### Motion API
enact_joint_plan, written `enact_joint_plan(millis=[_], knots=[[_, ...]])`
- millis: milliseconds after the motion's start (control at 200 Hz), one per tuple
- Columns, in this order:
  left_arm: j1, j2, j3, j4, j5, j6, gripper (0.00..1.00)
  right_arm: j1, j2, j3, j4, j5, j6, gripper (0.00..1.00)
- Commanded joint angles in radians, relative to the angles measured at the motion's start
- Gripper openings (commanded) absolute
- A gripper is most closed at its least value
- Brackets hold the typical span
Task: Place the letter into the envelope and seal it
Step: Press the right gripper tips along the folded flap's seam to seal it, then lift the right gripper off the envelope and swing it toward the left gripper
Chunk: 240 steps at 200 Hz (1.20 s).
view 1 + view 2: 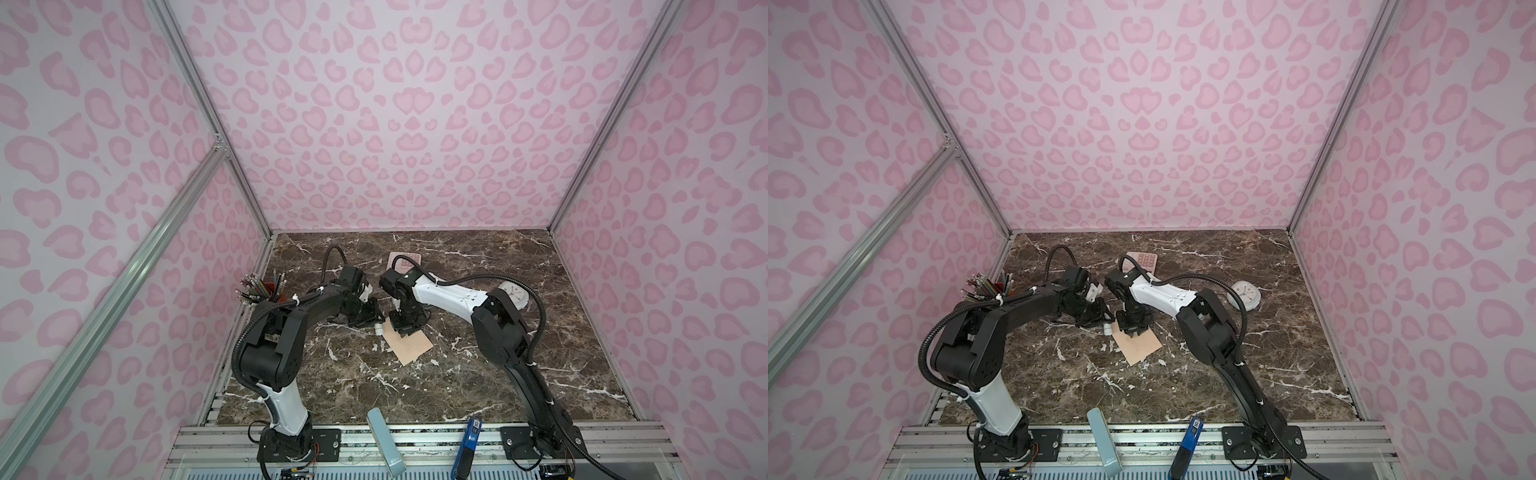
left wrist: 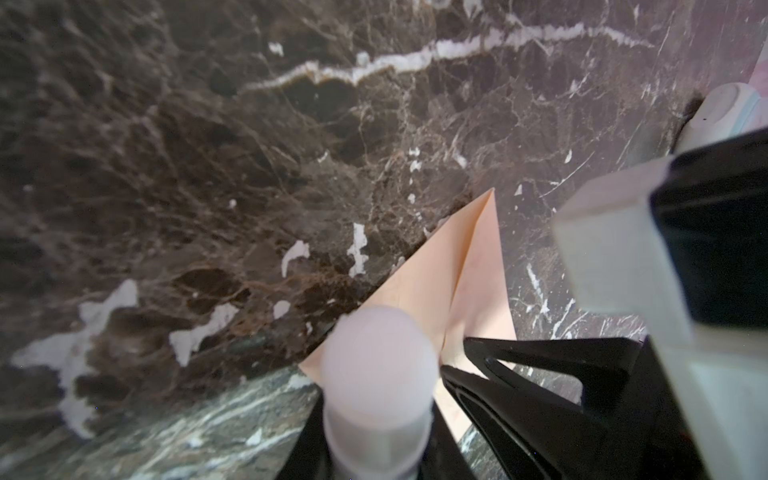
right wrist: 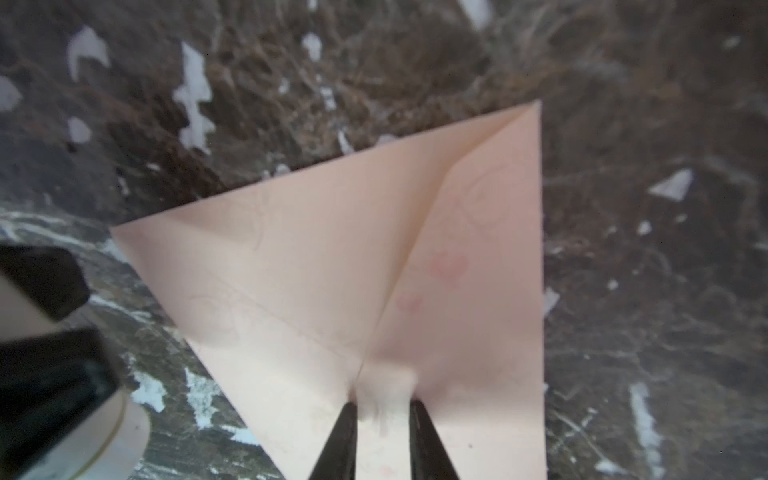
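Note:
The peach envelope point(image 1: 409, 343) point(image 1: 1139, 343) lies flat on the marble table point(image 1: 478, 374), its pointed flap folded down point(image 3: 374, 249). The letter is hidden from view. My right gripper point(image 3: 384, 409) point(image 1: 405, 330) points down at the flap's tip. Its black fingertips point(image 3: 345, 432) stand a little apart with only a whitish smear between them. My left gripper point(image 2: 378, 419) point(image 1: 376, 322) sits just left of the envelope's far corner, shut on a white glue stick point(image 2: 378, 374) point(image 1: 379, 329) point(image 1: 1108, 328). The stick's rounded end is beside the envelope's edge point(image 2: 457, 282).
A pink calculator point(image 1: 405, 262) lies behind the grippers. A cup of pencils point(image 1: 266, 289) stands at the left edge and a white clock point(image 1: 515, 295) sits behind the right arm. A pale blue case point(image 1: 384, 440) and a blue tool point(image 1: 471, 436) rest on the front rail.

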State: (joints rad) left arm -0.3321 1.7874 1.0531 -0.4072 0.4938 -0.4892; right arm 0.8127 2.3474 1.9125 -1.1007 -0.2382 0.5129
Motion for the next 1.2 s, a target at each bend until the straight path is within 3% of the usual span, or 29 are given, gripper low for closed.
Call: enact_joint_plan(millis=[0,470,745,985,1195], knots=[[0.002,-0.011,0.012,-0.015,0.008,0.015,0.04,0.004,0.017,0.009,-0.040,-0.008,-0.006,0.26],[0.002,-0.044,0.021,-0.033,0.012,0.011,0.04,-0.004,-0.106,0.057,-0.104,0.018,-0.004,0.28],[0.002,-0.151,0.040,-0.067,0.023,0.012,0.04,-0.026,-0.252,-0.004,-0.092,0.053,0.001,0.27],[0.002,-0.297,0.059,-0.113,0.014,0.006,0.04,-0.066,-0.514,-0.223,0.082,0.078,0.004,0.26],[-0.006,-0.437,0.055,-0.099,-0.005,-0.006,0.04,-0.104,-0.838,-0.593,0.475,0.040,-0.017,0.29]])
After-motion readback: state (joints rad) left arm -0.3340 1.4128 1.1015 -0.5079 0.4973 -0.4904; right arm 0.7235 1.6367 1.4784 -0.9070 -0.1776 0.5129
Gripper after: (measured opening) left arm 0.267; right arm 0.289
